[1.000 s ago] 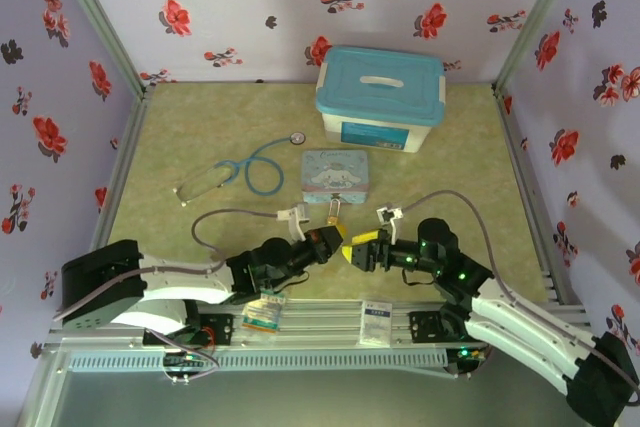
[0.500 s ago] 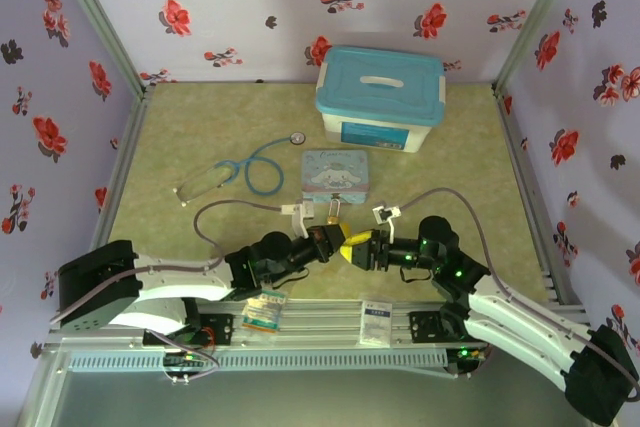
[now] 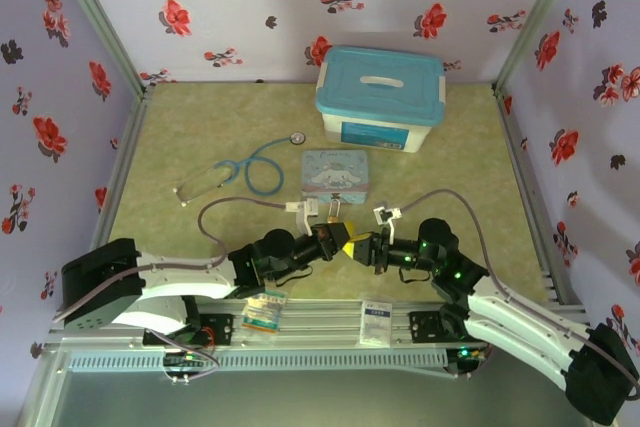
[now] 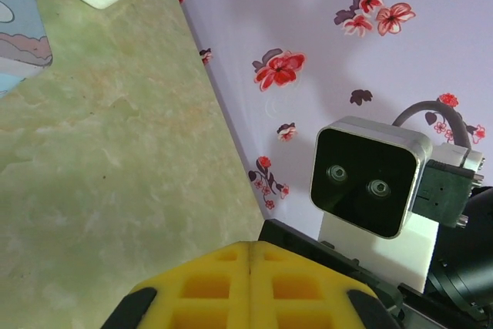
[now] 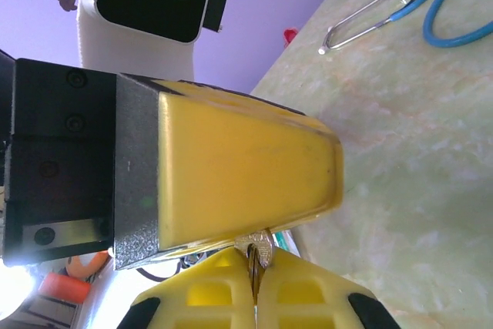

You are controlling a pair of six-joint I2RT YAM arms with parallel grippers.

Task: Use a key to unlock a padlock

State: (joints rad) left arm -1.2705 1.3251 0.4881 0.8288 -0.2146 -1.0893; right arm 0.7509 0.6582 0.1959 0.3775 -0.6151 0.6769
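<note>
Nearest, along the metal rail (image 3: 320,319) that carries the arm bases, two small printed packets (image 3: 264,312) lie flat.

Just beyond it the two arms fold inward over a pale green, marbled mat (image 3: 180,137), and their yellow fingertips meet tip to tip. The left gripper (image 4: 250,287) has its pads pressed together along a single seam, and its own camera shows nothing between them. The right gripper (image 5: 254,298) is pinched narrow on the key (image 5: 258,250), a thin metal sliver standing on edge in the seam. The key's rounded pale end pokes out against the underside of the left gripper's yellow finger. I cannot tell whether the left gripper grips the key as well.

A little farther out, a tiny brass-gold speck that reads as the padlock (image 3: 331,211) sits on the mat, just in front of a cartoon tin (image 3: 335,172). Its silver shackle can be made out.

Left of the tin, a blue-tubed stethoscope (image 3: 255,169) curls across the mat. Behind the tin, near the back wall, stands a white box (image 3: 380,99) with a teal lid.

Lilac walls (image 3: 240,7) printed with red and dark flowers close in the back and both sides, with slanted metal posts (image 3: 100,22) at the corners.
</note>
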